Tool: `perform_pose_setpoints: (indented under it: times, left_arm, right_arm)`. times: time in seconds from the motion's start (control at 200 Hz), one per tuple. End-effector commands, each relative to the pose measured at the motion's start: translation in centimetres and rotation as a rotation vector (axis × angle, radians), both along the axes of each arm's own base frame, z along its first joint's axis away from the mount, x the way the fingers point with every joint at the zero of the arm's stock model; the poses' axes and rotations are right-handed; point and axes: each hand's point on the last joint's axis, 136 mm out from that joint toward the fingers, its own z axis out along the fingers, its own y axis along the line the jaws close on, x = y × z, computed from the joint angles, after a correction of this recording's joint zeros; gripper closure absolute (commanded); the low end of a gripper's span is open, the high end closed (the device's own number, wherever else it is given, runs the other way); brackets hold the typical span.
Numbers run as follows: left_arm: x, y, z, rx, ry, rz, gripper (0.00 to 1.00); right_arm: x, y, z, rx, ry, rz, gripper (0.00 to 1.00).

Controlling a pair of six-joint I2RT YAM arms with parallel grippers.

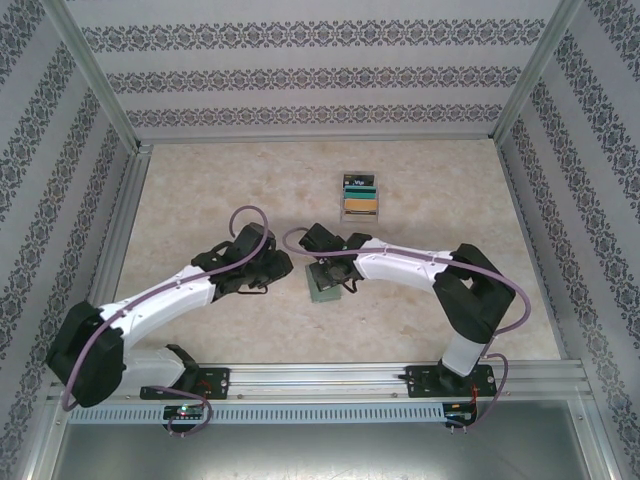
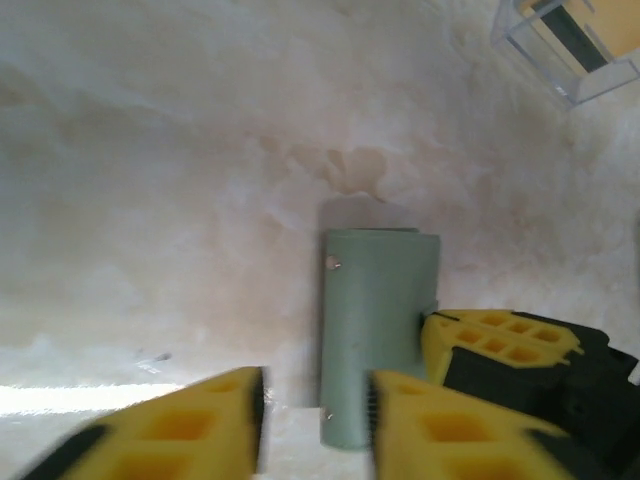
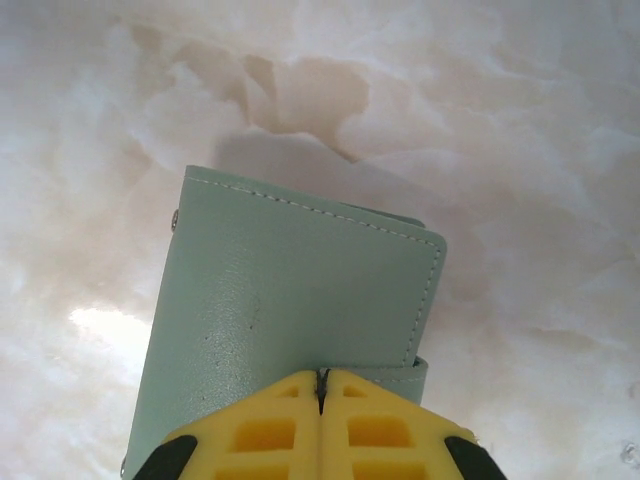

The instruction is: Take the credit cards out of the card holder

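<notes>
Folded green card holder at mid bench, right gripper with jaws clenched on its edge, left gripper with jaws partly apart in the air to the left of the holder; probably the opening step, and the next move calls for spreading the covers.

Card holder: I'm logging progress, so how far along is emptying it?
Done: the right gripper is shut on the closed card holder. In hand: the left gripper, jaws apart, is still moving, short of the holder. Left: opening it and emptying it. Whether the credit cards in the clear tray came from it, I cannot tell.
</notes>
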Motion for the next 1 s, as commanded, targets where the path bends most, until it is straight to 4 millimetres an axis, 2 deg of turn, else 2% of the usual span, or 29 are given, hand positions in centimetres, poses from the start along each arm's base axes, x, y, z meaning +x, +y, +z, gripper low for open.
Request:
perform_pose_setpoints:
  times: [0.0, 0.055, 0.215, 0.39, 0.595, 0.739, 0.999]
  left_arm:
    - [1.4, -2.7, 0.2, -0.147, -0.009, -0.006, 0.93]
    - [1.7, -3.6, -0.3, -0.186, 0.003, -0.014, 1.0]
    - [2.4, -5.8, -1.3, -0.266, 0.041, -0.037, 1.0]
    - [2.5, -6.9, -3.5, -0.275, 0.105, -0.059, 1.0]
    - [1.0, -6.0, -8.1, -0.162, 0.255, -0.054, 1.0]
    - [0.4, -4.8, -9.1, -0.061, 0.289, -0.064, 1.0]
    - [0.4, -4.6, -10.2, -0.019, 0.304, -0.087, 1.0]
  right_arm:
    - [0.1, 0.6, 1.0, 0.09, 0.008, -0.025, 1.0]
    - [0.1, 0.5, 0.9, 0.109, 0.02, -0.04, 1.0]
    - [0.2, 0.4, 1.2, 0.156, 0.016, -0.076, 1.0]
    - [0.2, 0.7, 0.6, 0.159, 0.03, -0.09, 1.0]
    - [0.5, 0.9, 1.1, 0.232, 0.036, -0.123, 1.0]
    - [0.8, -0.2, 2.2, 0.349, 0.048, -0.184, 1.0]
    - [0.8, -3.4, 4.2, 0.465, 0.037, -0.27, 1.0]
